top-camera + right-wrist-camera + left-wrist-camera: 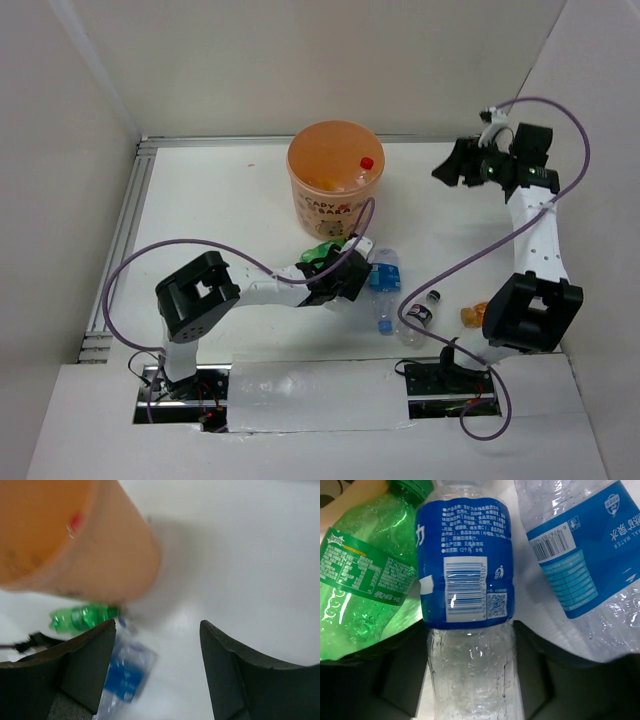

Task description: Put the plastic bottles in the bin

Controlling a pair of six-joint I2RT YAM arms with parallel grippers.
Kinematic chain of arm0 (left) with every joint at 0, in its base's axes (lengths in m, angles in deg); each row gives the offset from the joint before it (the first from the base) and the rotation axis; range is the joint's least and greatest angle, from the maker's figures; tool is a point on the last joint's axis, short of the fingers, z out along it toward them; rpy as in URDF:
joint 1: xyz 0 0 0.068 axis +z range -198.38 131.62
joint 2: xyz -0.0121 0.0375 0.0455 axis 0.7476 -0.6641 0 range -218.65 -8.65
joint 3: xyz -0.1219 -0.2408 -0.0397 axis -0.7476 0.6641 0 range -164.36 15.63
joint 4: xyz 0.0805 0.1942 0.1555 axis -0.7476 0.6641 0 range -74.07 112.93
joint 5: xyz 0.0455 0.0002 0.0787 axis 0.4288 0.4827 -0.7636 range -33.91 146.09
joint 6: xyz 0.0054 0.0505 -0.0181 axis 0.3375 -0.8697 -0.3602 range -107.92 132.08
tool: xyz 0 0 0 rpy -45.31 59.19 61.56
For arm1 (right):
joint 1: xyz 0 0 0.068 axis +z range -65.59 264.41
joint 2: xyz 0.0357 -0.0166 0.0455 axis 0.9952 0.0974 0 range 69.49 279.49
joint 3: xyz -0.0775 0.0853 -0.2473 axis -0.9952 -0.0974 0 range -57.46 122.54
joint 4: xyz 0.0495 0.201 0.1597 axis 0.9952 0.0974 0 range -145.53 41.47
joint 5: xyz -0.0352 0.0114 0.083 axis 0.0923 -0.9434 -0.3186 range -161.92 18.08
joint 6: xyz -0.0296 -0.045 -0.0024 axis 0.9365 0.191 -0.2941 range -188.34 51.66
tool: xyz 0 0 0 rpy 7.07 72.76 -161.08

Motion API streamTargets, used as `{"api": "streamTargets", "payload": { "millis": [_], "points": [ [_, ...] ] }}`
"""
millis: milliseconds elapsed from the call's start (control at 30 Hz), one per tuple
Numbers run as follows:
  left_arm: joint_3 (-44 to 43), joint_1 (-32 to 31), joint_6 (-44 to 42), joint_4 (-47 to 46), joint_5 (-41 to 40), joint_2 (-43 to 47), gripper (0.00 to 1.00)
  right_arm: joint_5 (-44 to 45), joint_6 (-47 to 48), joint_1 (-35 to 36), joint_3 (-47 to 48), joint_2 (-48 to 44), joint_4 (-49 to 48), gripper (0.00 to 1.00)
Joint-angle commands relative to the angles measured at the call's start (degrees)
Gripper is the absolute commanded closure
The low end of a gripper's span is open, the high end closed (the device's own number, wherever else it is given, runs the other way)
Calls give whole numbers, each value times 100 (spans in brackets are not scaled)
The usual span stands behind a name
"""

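Top view, progress: bin [335, 190], upper centre, holds a red-capped bottle [366, 163]. Green bottle [320, 250], light-blue-label bottle [386, 275], black-label bottle [418, 314] and orange bottle [472, 317] lie outside it, lower centre.
Top view, room: walls [60, 150] hem both sides. Right gripper [462, 165] sits upper right, well apart from the bin.
Left wrist, jaws: left gripper [470, 630] straddles the dark-blue-label bottle [465, 575] at centre; clamped or not, cannot tell.
Right wrist, jaws: wide apart, empty; bin at upper left.

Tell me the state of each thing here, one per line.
left gripper: straddling a bottle, grip unclear
right gripper: open, empty
bin: upright, red-capped bottle inside
green bottle: lying flat
dark-blue-label bottle: lying between left gripper's fingers
light-blue-label bottle: lying alongside
black-capped bottle: lying flat
orange bottle: partly hidden by right arm
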Motion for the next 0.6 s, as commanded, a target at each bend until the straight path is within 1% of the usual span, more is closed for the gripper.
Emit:
{"api": "streamTargets", "payload": {
  "millis": [0,67,100,133,200,233,267,300,333,400,433,500,567],
  "points": [
    [-77,-59,161,183,-161,-72,33,-331,675,-243,-1001,-244,1274,25],
    [-77,-59,161,244,-47,-124,43,-104,861,-305,-1338,-421,1449,25],
    [-129,-59,161,244,-47,-124,49,-24,923,-253,-1487,-421,1450,24],
    [-130,-59,161,244,-47,-37,63,-24,993,-174,-1706,-421,1624,20],
    [-183,-129,161,244,76,243,73,134,1082,-42,-1848,-316,1687,16],
    [-330,-130,161,244,76,393,79,195,1151,89,-1919,-246,1783,13],
    [-402,-191,83,244,242,568,81,196,1239,143,-1919,-54,1940,9],
    [-481,-191,-83,244,243,753,81,257,1240,195,-1971,35,1942,7],
    [-560,-252,-180,244,243,1137,81,310,1240,300,-1972,123,1942,7],
    [-884,-253,-452,244,156,1474,81,371,1240,380,-2034,360,1942,7],
    [-1190,-253,-558,244,51,1702,81,424,1240,433,-2086,474,1890,6],
    [-1517,-253,-761,296,-247,1870,81,425,1091,504,-2139,554,1767,6],
    [-1920,-87,-1016,219,-362,2054,80,538,1029,678,-2192,694,1652,6]
  ]
}}
